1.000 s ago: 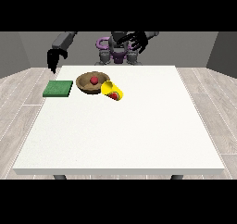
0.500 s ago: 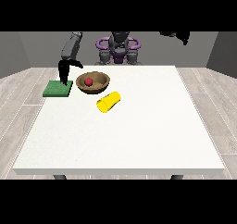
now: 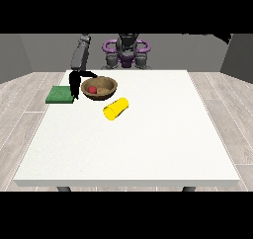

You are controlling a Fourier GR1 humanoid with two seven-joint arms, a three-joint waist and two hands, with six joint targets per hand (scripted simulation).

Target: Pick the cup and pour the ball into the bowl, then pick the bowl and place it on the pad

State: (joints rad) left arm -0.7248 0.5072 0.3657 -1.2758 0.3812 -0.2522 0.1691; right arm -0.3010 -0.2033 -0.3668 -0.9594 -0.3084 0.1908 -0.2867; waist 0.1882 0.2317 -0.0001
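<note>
On the white table (image 3: 148,149) near its far edge, the small red ball (image 3: 92,89) sits in the brown wooden bowl (image 3: 100,88), the yellow plastic cup (image 3: 115,108) lies tipped beside it, the green square pad (image 3: 60,94) lies nearby, and the black hand at the view's left (image 3: 75,83) hangs by the bowl's rim, whether its fingers are curled I cannot tell

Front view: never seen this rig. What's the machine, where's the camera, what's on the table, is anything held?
The machine is a humanoid robot with two arms, standing behind a large white table. The camera stands across the table and faces it, so the robot's sides appear mirrored. On the table lie a green pad, a brown bowl with a red ball inside, and a yellow cup on its side in front of the bowl. The hand at the view's left hangs between the pad and the bowl, right at the bowl's rim; whether it grips the rim is unclear. The other hand is barely visible at the upper right, away from the table. The cup is not held.
</note>
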